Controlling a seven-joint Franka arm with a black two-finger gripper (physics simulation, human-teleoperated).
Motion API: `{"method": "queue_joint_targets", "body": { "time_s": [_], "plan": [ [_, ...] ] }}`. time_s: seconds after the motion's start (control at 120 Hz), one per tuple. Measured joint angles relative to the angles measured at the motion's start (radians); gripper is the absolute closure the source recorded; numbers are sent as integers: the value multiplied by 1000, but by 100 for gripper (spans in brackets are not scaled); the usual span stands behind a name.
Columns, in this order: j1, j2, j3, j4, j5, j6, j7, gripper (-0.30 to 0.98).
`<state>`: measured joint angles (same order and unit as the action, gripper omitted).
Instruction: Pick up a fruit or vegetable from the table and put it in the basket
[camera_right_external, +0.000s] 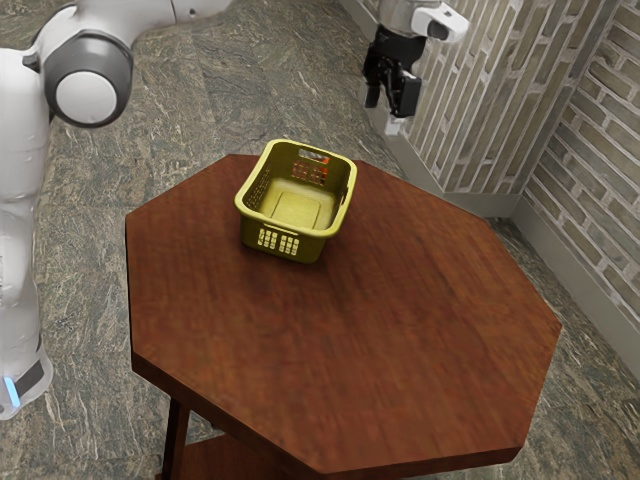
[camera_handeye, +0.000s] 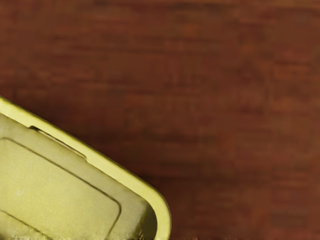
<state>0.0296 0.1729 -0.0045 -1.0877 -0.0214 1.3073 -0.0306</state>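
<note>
Fruit or vegetable, if that is what it is, comes through as a red-orange patch (camera_right_external: 323, 160) behind the slots in the far wall of the basket (camera_right_external: 256, 218); its shape and kind cannot be told, because the basket's wall stands in front of it. The exterior view puts it past the basket, by the far edge of the table (camera_right_external: 400, 340), and outside the yellow-green walls. High above that same edge, toward the exterior view's right from the basket, hangs the gripper (camera_right_external: 390, 107), its two dark fingers parted with a gap between them, gripping nothing. The wrist view looks down on what the exterior view sees at a slant: a rounded corner of the rim, a long opening beneath it, the outlined panel in the basket's floor, and reddish-brown wood grain beside it. In the exterior view the basket stands upright, with a slotted near side, on the many-sided tabletop. The white arm (camera_right_external: 22, 150) rises at the exterior view's left; streaked grey floor (camera_right_external: 215, 90) lies around the table, and brick walls (camera_right_external: 590, 150) meet beyond it at the exterior view's right.
</note>
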Motion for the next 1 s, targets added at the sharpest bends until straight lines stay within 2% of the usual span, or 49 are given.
{"method": "queue_joint_targets", "body": {
  "time_s": [0.15,0.283,0.467,0.783,1.0],
  "plan": [
    [9,-7,1,-1,-13,-10,-11,1],
    [86,-10,7,-2,-75,-13,-90,1],
    [122,-12,91,-4,-141,-16,-290,1],
    [128,-19,109,0,-190,-7,-690,1],
    [126,-39,155,-2,-212,37,-882,1]
  ]
}}
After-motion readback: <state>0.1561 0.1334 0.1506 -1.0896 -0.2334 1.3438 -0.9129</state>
